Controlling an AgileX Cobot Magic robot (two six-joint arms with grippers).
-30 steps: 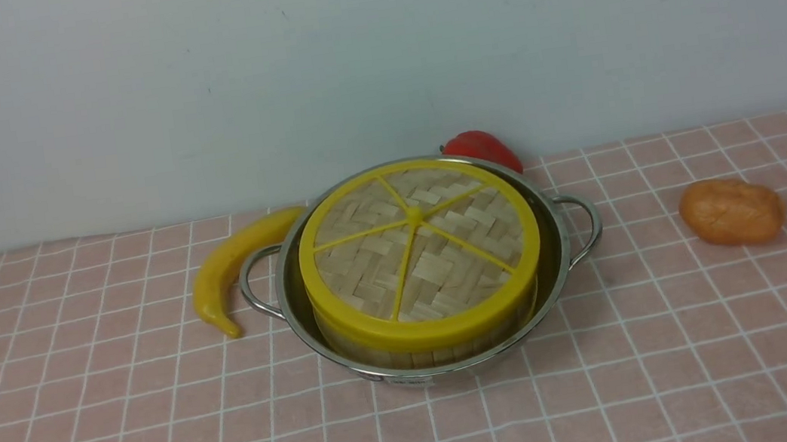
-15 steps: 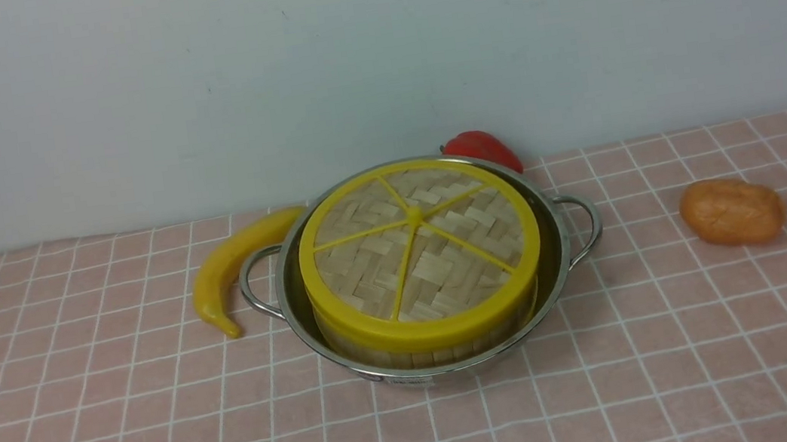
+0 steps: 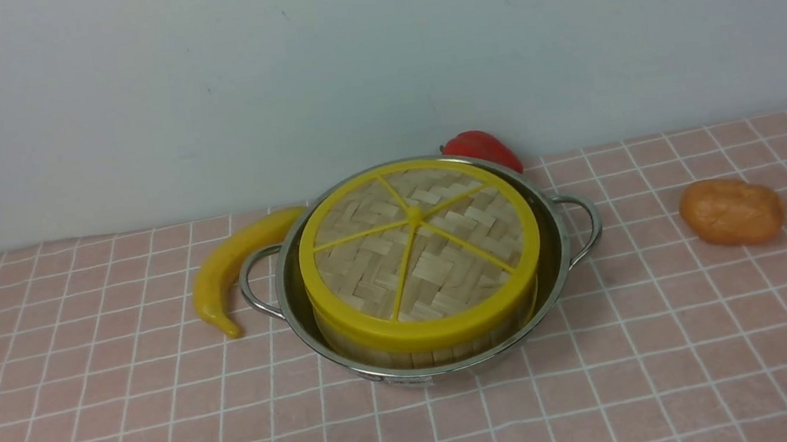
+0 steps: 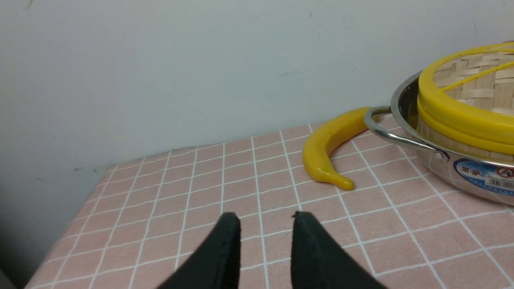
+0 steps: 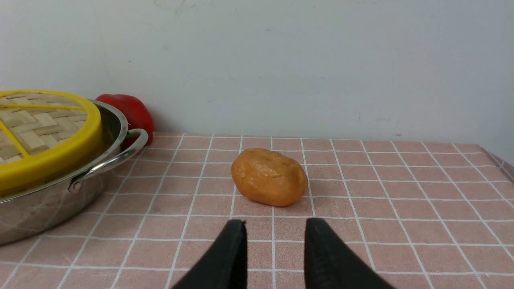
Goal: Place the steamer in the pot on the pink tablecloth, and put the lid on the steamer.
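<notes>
Sitting in the pot (image 3: 553, 246), the lid (image 3: 418, 248) looks light and stiff, best gripped at its yellow rim; both grippers' jaws stand apart, holding nothing

Even, soft, bright light; faint shadows; mild glare on pot (image 3: 556, 245); sharp focus.

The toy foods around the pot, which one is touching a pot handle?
The yellow banana: it curves against the pot's left handle. The red pepper sits behind the rim, and the orange potato lies well clear.
</notes>
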